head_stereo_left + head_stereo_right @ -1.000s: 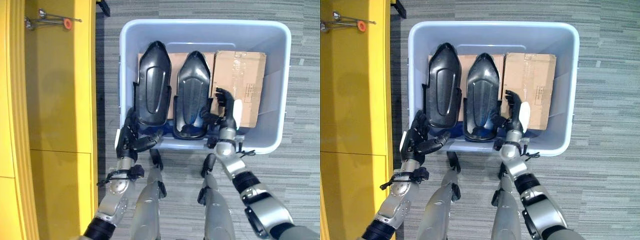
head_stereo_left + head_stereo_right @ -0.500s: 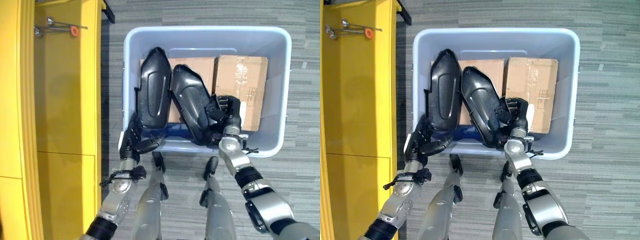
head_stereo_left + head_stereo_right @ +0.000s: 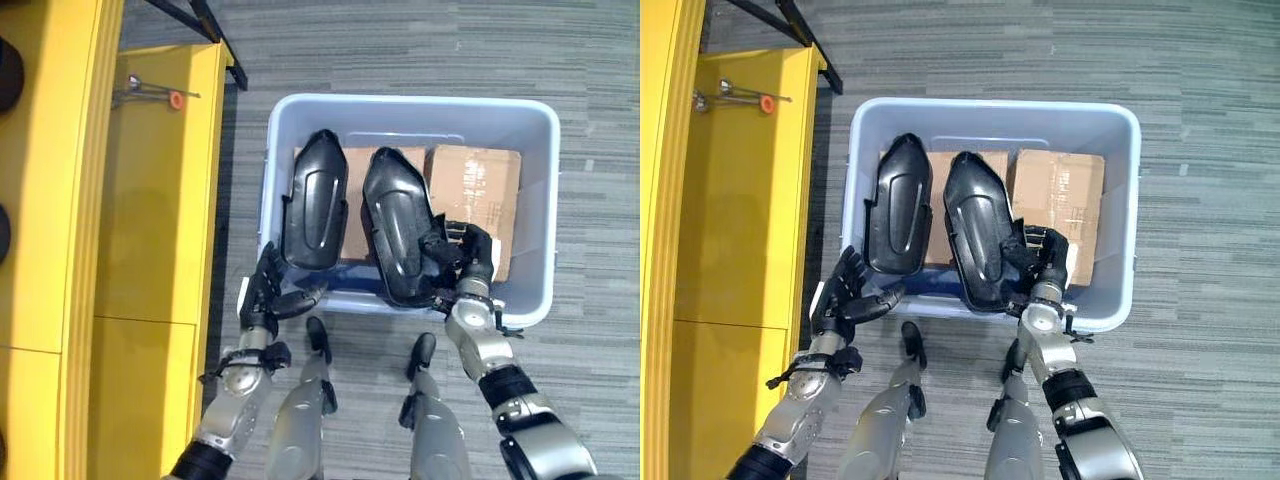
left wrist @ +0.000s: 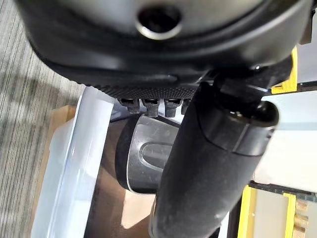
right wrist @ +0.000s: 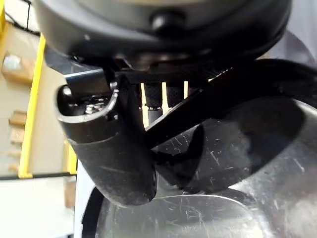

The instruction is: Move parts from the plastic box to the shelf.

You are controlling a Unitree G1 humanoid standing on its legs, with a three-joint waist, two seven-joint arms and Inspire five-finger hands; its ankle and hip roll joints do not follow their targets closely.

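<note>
While right hand [image 3: 1042, 262] fingers clamp black part [image 3: 975, 232] | left hand [image 3: 845, 296] spread, empty

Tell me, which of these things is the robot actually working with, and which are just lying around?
In the job:
- plastic box
- two black parts: left part, right part
- right hand, gripping the right part
- left hand
- yellow shelf

Just lying about:
- cardboard boxes
- metal tool

Even, bright overhead light falls on the grey striped carpet floor [image 3: 420, 60], and the two glossy black moulded plastic shells [image 3: 315, 200] in the pale blue plastic box [image 3: 545, 200] catch soft white sheen. Up close at the wrists, the dark right hand [image 5: 106, 148] looms blurred, and the shell's scratched surface [image 5: 233, 163] glints beneath its shadow.
</note>
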